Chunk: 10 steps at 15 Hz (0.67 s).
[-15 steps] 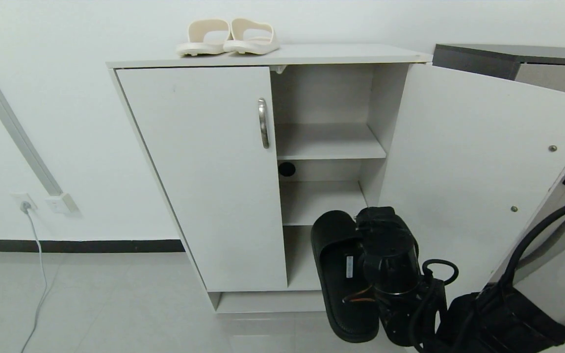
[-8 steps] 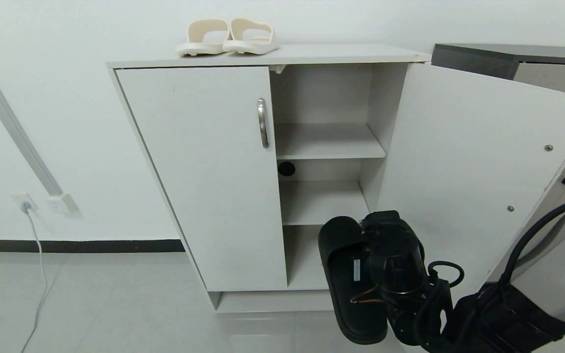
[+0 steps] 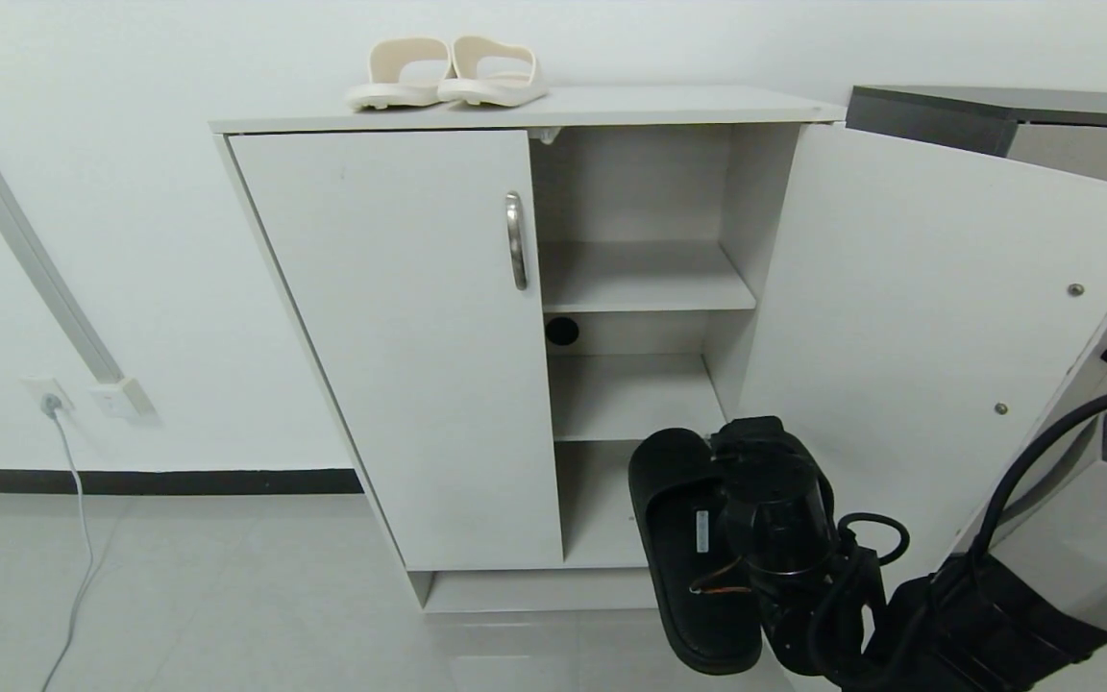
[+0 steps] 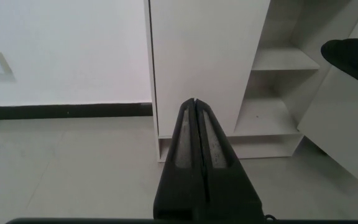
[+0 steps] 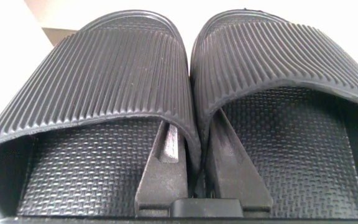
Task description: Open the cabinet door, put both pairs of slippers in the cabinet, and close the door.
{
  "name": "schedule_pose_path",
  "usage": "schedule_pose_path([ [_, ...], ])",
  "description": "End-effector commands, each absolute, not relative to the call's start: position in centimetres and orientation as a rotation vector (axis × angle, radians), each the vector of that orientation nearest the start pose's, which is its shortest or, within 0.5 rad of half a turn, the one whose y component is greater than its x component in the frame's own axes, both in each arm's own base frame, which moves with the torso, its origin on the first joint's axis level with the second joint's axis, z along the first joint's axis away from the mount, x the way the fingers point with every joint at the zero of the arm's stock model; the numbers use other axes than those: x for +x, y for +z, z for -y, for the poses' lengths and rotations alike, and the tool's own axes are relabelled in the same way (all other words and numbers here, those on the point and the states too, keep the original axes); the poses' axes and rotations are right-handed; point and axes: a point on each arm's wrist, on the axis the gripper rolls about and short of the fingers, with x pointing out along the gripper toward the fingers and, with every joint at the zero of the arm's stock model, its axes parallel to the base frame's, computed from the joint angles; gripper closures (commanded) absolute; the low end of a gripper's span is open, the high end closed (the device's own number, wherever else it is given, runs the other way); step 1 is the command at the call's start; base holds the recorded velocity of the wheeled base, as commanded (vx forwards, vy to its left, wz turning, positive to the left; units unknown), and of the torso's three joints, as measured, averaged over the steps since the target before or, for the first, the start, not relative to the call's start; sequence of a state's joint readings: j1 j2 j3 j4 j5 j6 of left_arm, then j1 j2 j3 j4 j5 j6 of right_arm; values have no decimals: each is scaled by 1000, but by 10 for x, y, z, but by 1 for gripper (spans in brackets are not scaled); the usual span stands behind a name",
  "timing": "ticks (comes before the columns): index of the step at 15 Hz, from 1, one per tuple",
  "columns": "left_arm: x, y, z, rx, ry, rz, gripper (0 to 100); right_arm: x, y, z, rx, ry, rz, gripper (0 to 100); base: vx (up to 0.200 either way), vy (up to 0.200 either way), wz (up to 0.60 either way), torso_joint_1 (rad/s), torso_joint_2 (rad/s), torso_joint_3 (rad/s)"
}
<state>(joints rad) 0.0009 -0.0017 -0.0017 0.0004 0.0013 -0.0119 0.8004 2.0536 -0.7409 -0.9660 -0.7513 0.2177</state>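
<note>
A pair of black slippers (image 3: 693, 548) hangs in front of the white cabinet's lowest open compartment, soles facing the cabinet. My right gripper (image 5: 194, 134) is shut on the slippers' (image 5: 129, 81) two inner straps, pinched together between its fingers (image 5: 166, 155). The cabinet's right door (image 3: 909, 317) stands wide open; its left door (image 3: 390, 336) is closed. A beige pair of slippers (image 3: 448, 72) lies on the cabinet top. My left gripper (image 4: 194, 109) is shut on nothing, above the floor, facing the cabinet (image 4: 204, 62) from some distance.
Two bare shelves (image 3: 640, 279) show inside the open half. A grey cabinet (image 3: 996, 115) stands just right of the open door. A wall socket with a cord (image 3: 49, 404) is at the far left, over tiled floor (image 3: 227, 596).
My right gripper has carried the black slippers slightly to the right and a little lower. The doors and beige slippers have not moved.
</note>
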Motion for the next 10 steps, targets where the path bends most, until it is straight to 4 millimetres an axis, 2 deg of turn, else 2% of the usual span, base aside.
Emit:
schedule_pose_path([
  [1,-23,76,0,-12,3,2,100,254,82,-239,-27,21,-252,100,0,0,0,0,0,0],
  [6,-23,76,0,-12,3,2,100,254,81,-239,-28,30,-256,100,0,0,0,0,0,0],
  [8,-23,76,0,-11,3,2,100,253,83,-245,-17,70,-254,100,0,0,0,0,0,0],
  [10,-23,76,0,-9,5,2,100,261,79,-256,-9,102,-253,100,0,0,0,0,0,0],
])
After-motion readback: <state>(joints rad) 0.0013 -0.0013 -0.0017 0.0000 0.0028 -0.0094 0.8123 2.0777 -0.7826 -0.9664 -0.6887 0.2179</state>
